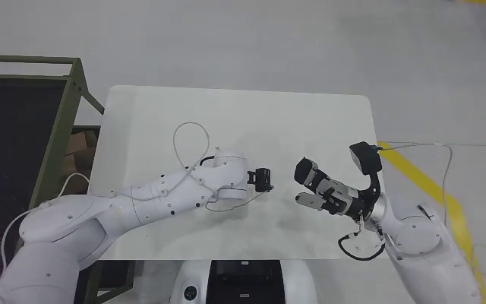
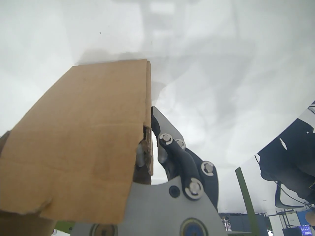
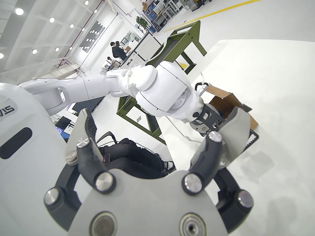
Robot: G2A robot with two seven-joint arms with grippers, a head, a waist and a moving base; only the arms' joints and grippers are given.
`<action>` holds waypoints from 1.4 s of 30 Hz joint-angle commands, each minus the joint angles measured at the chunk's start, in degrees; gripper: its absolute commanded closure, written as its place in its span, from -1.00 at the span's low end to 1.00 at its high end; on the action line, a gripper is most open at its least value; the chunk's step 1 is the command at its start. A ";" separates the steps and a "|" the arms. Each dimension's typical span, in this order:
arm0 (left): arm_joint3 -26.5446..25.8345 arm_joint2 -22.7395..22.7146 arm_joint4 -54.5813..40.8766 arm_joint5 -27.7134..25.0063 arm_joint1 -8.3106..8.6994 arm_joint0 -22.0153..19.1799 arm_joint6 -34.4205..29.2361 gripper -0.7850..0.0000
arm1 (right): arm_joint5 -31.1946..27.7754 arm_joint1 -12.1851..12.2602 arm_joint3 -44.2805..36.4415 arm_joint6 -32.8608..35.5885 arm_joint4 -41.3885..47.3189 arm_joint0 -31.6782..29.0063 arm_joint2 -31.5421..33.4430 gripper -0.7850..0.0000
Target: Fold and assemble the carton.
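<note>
Landmark for all positions: the white table.

**Left arm.** Your left gripper sits over the table's middle, a little toward the robot-side edge. It is clamped on the carton. In the left wrist view one dark finger presses against the cardboard's edge. The opposite finger is mostly hidden behind the panel.

**Carton.** It is brown corrugated board, with two layers showing along the pinched edge. One crease runs across the facing panel, and there is a ragged corner near the wrist. In the right wrist view you see it sticking out of the left gripper above the table top. You cannot tell whether any edge touches the table.

**Right arm.** Your right gripper hangs over the table as well, right of its middle and a little toward the robot-side edge. It faces the left gripper and is near it without touching. Its jaws are spread wide and hold nothing, and it is apart from the carton.

**Surroundings.** A green metal rack stands off the table's left edge, with brown cardboard on a lower level. A yellow floor line runs past the table's right edge.
</note>
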 commanded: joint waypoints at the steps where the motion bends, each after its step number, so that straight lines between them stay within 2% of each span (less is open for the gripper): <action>1: 0.00 0.00 -0.06 -0.04 -0.08 -0.03 0.04 0.11 | 0.00 0.00 0.00 0.00 0.00 0.00 0.00 -1.00; 9: -1.09 0.00 -0.97 -0.27 0.14 -0.54 0.26 0.00 | 0.00 0.00 0.00 0.00 0.00 0.00 0.00 -1.00; 20: -4.16 0.00 -3.75 1.15 1.58 -1.66 -1.16 -0.19 | 0.00 0.00 0.00 0.00 0.00 0.00 0.00 -1.00; 25: -6.99 0.00 -5.90 2.28 2.44 -3.18 -2.28 -0.28 | 0.00 0.00 0.00 0.00 0.00 0.00 0.00 -1.00; 28: -9.67 0.00 -8.12 3.04 3.21 -4.68 -3.03 -0.40 | 0.00 0.00 0.00 0.00 0.00 0.00 0.00 -1.00; 35: -15.30 0.00 -12.37 4.00 6.51 -9.80 -3.97 -0.65 | 0.00 0.00 0.00 0.00 0.00 0.00 0.00 -1.00; 40: -18.00 -0.45 -16.67 4.07 10.20 -14.43 -3.97 -0.84 | 1.17 -0.05 -0.11 -1.02 -0.95 -0.17 -0.04 -1.00; 42: -19.65 -3.26 -19.25 6.01 12.01 -15.22 -3.92 -0.86 | 2.75 -0.08 -0.05 -1.90 -2.27 -0.20 0.14 -1.00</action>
